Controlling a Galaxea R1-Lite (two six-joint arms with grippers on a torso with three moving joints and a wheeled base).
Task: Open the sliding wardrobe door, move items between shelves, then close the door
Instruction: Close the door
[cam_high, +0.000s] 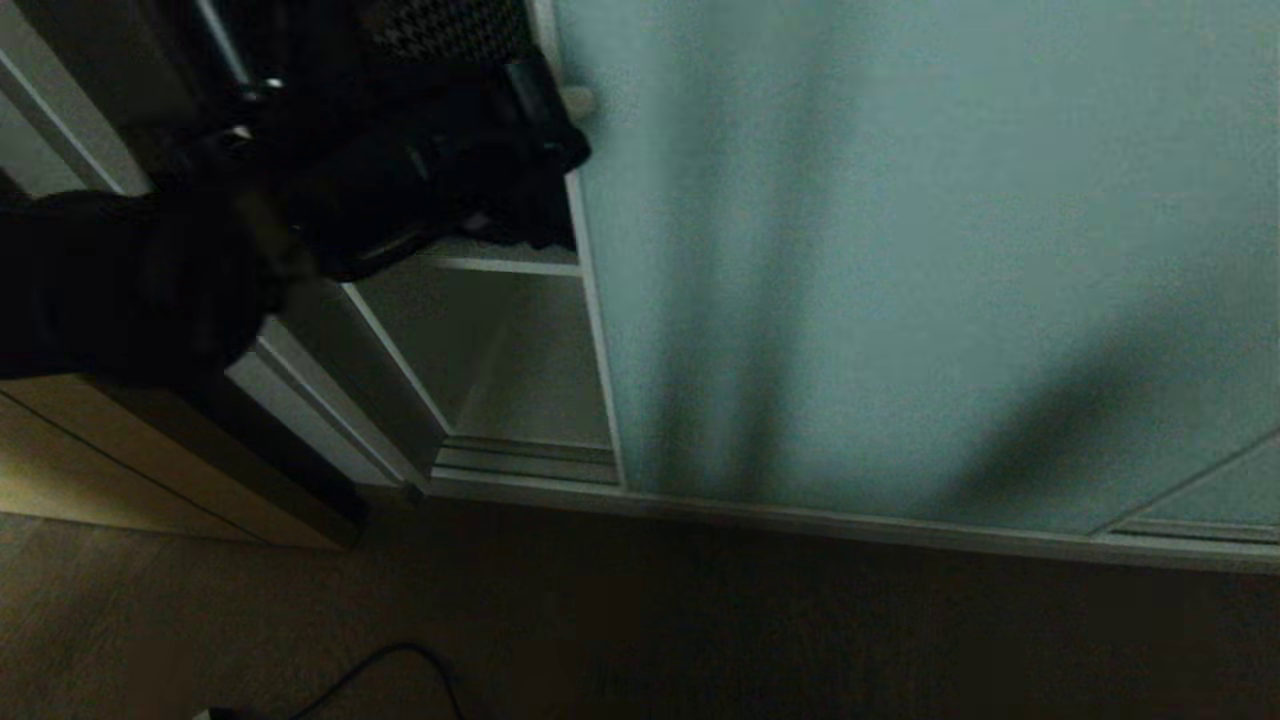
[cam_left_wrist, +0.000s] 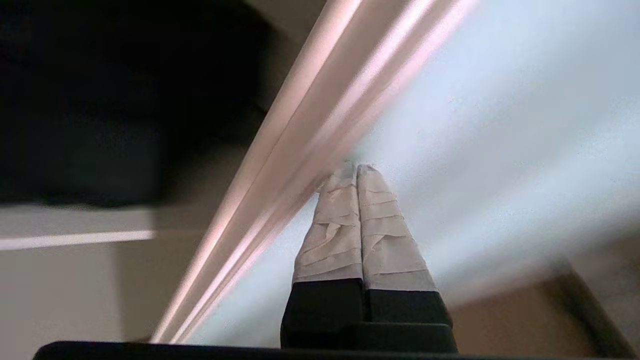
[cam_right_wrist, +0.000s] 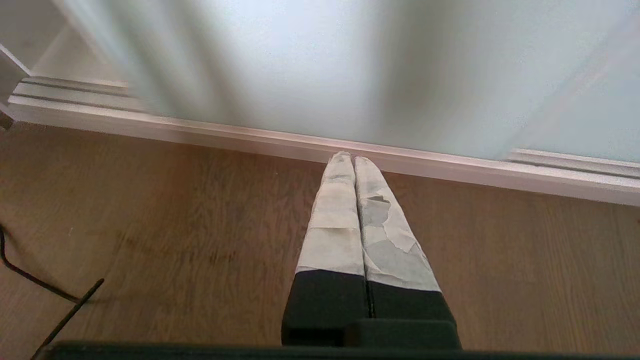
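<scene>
The sliding door (cam_high: 900, 260) is partly open; the closed left tool (cam_left_wrist: 356, 167) at its frame edge should press flat and push sideways steadily.

It looked like a home bedroom: frosted sliding wardrobe door (cam_high: 900, 260) at 12 o'clock, white shelves (cam_high: 505, 262) inside, wood floor (cam_right_wrist: 200, 240), beige cabinet (cam_high: 120, 460) at 9 o'clock.

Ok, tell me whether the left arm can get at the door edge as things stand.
Probably yes. The left gripper is shut, its tips right by the door frame's edge, and nothing lies between; whether they touch, I cannot tell.
</scene>
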